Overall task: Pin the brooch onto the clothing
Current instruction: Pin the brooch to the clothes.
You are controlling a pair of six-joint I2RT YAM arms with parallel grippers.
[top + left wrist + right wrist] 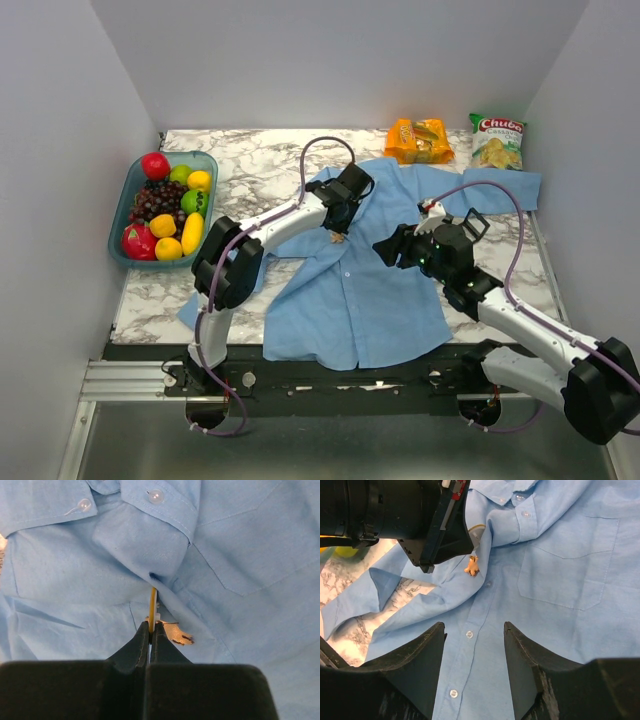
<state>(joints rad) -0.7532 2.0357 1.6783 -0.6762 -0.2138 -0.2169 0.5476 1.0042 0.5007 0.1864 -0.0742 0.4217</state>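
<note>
Reading labels first: green-and-white crisp bag [497, 140] at far right of white marble-pattern desk [250, 160] shows red "Chub…", rest not legible, w/ a smaller word starting "Cassa" under it. Orange foil packet [420, 140] beside it has print too small to read.

Large light blue button-front shirt [370, 290] lies spread on desk centre, collar toward far side. Left claw [150, 626] is pinched fully closed on tiny yellow-gold and tan brooch [153, 602], tips just below collar, at a fold by the button row. Wrist view gives brooch edge-on only: thin yellow strip plus a tan scrap w/ dark marks, so its face can't be made out. Can't tell if the pin goes through the cloth.

Right claw [475, 630] hangs over shirt front w/ fingers part open, holding nothing, button row below it, chest pocket off to one side.

Left arm covers part of collar and one sleeve in top view. Teal plastic tray of fruit [114, 243] sits at desk's left edge, some fruit half buried under others.
</note>
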